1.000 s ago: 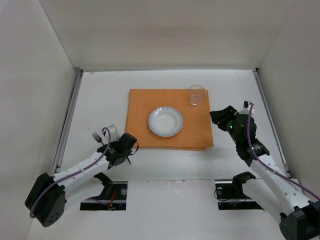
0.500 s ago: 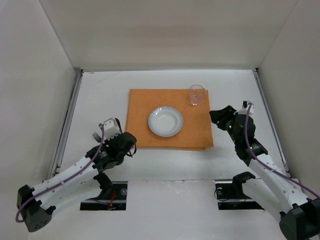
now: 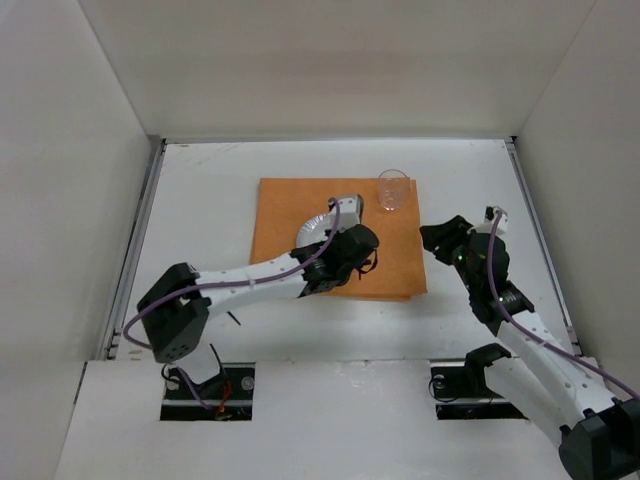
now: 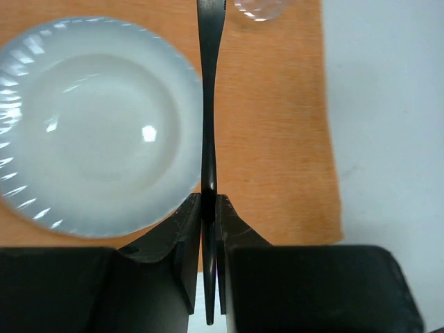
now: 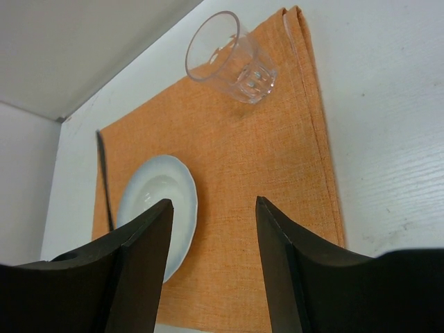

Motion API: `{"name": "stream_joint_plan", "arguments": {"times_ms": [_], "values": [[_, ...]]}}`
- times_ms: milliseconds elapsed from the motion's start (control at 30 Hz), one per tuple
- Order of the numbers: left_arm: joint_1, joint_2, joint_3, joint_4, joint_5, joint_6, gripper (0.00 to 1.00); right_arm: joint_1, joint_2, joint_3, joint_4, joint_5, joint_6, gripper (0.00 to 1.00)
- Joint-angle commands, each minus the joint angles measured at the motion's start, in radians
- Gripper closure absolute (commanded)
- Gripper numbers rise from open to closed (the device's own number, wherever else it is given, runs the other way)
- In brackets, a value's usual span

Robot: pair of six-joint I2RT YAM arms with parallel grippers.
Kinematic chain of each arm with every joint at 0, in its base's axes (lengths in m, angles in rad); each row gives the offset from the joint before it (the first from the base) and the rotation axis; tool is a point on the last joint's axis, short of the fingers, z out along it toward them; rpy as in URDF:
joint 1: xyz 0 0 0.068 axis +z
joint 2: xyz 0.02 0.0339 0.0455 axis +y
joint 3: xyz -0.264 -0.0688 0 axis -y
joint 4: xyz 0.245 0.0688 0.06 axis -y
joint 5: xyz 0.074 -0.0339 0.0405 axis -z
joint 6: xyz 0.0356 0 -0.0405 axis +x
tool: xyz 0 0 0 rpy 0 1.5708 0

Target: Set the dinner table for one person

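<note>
A: One utensil, clamped in the left gripper?

B: Yes, jaws shut on its near end. Long axis ran straight away from the gripper, over the plate right rim, toward the glass. All above the placemat, mid dinner table.

A: Right gripper?

B: Jaws apart, empty, hovering by the placemat's right edge. Left arm was nearer the spot beside the plate.

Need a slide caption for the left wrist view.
Left gripper shut on a dark utensil, held over the orange placemat at the white plate's edge, glass beyond.
</note>
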Motion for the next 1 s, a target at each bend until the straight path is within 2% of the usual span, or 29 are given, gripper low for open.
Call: {"name": "stream_joint_plan", "arguments": {"times_ms": [0, 267, 767, 967], "values": [[-0.011, 0.084, 0.125, 0.144, 0.068, 0.048, 0.95, -0.013, -0.013, -0.009, 0.070, 0.004, 0.006, 0.43], [0.012, 0.294, 0.242, 0.198, 0.128, -0.035, 0.95, -0.062, -0.062, -0.033, 0.070, -0.013, 0.034, 0.43], [0.046, 0.454, 0.262, 0.253, 0.134, -0.115, 0.94, -0.071, -0.020, -0.040, 0.100, -0.044, 0.043, 0.43], [0.058, 0.479, 0.248, 0.264, 0.152, -0.122, 0.89, -0.079, -0.017, -0.043, 0.105, -0.053, 0.044, 0.43]]}}
